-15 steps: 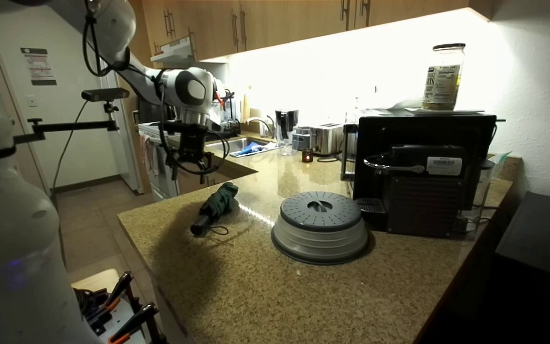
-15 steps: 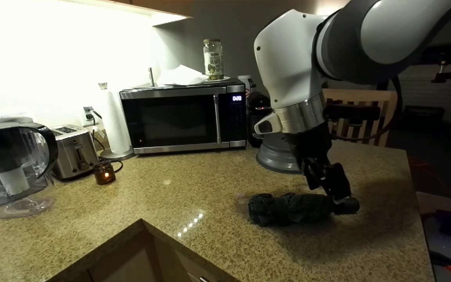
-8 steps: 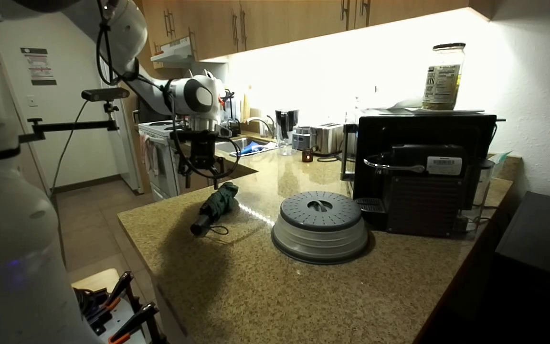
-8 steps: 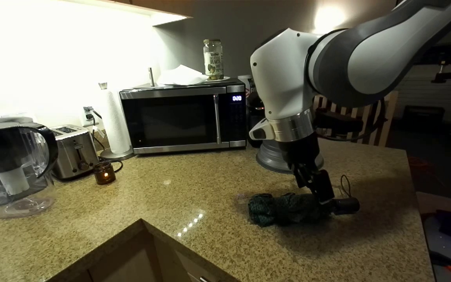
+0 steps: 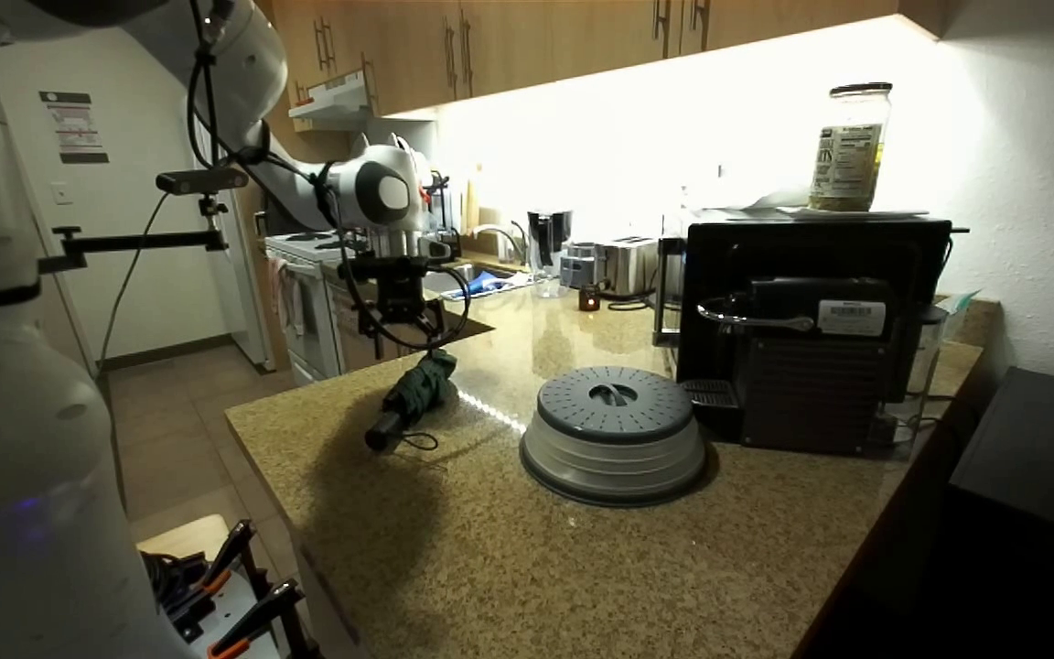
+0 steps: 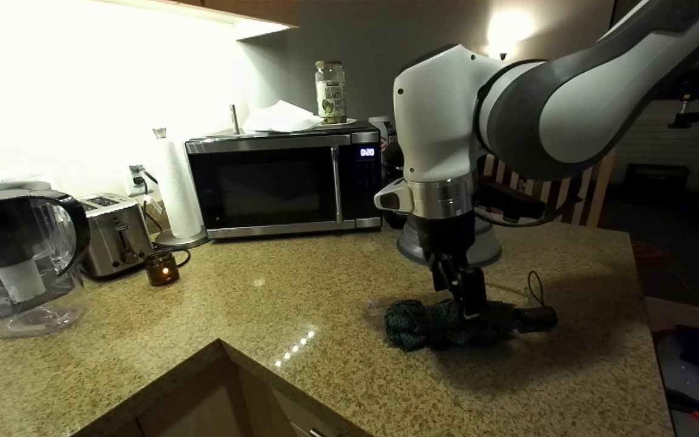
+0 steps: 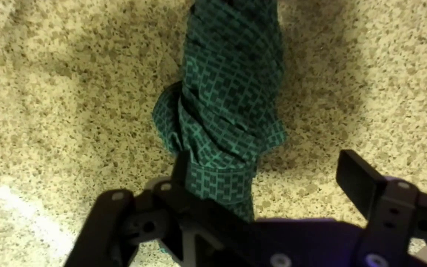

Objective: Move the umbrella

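Observation:
The umbrella is a folded, lumpy dark green bundle with a black handle and a cord loop. It lies on the counter in both exterior views (image 5: pixel 417 389) (image 6: pixel 413 325). Its patterned cloth (image 7: pixel 232 92) runs down the middle of the wrist view. My gripper (image 5: pixel 405 343) is open and empty above it. In an exterior view the gripper (image 6: pixel 457 300) overlaps the middle of the bundle. In the wrist view the jaws (image 7: pixel 265 163) are wide apart. The left finger covers part of the cloth and the right finger is over bare counter. I cannot tell whether a finger touches the cloth.
A grey domed cover (image 5: pixel 614 458) stands on the counter (image 5: pixel 527 567) near the umbrella. A coffee machine (image 5: pixel 811 366) and a microwave (image 6: pixel 276 188) stand behind. A lit candle jar (image 6: pixel 161 268), a toaster (image 6: pixel 120 237) and a water pitcher (image 6: pixel 16 261) are farther along. The counter has an inner corner edge (image 6: pixel 219 345).
My gripper has come lower and moved along the umbrella from its handle end to its middle. It also hangs more upright. The umbrella has not moved.

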Controlling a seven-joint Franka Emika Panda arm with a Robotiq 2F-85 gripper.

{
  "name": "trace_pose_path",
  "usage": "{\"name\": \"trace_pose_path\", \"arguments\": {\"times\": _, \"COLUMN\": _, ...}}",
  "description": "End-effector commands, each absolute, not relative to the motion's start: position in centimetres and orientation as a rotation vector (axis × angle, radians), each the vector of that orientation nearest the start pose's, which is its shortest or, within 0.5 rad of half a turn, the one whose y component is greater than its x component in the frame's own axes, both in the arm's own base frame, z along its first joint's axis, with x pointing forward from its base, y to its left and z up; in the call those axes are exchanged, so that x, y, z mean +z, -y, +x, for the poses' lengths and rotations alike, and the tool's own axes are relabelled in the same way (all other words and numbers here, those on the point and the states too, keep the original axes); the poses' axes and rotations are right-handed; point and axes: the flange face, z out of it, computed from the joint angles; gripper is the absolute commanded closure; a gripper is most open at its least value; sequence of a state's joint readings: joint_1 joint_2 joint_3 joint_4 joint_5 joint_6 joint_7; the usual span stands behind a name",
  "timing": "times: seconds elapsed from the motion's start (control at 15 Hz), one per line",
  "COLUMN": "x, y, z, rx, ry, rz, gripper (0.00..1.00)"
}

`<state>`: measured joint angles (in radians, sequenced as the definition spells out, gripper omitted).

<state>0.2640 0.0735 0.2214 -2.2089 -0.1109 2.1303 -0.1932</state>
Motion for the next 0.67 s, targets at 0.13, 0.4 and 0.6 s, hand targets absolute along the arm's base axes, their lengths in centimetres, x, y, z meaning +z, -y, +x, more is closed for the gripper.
{"name": "trace_pose_path", "arguments": {"times": 0.13, "x": 30.9, "y": -19.8, "z": 46.6, "rx": 0.176, "ry": 1.155, "rz": -3.07, "gripper": 0.0}}
{"name": "trace_pose_path", "arguments": {"times": 0.4, "x": 29.2, "y": -17.8, "z": 46.9, "rx": 0.186, "ry": 1.103, "rz": -3.072, "gripper": 0.0}}
{"name": "trace_pose_path", "arguments": {"times": 0.6, "x": 28.5, "y": -17.7, "z": 47.1, "rx": 0.225, "ry": 1.05, "rz": -3.067, "gripper": 0.0}}
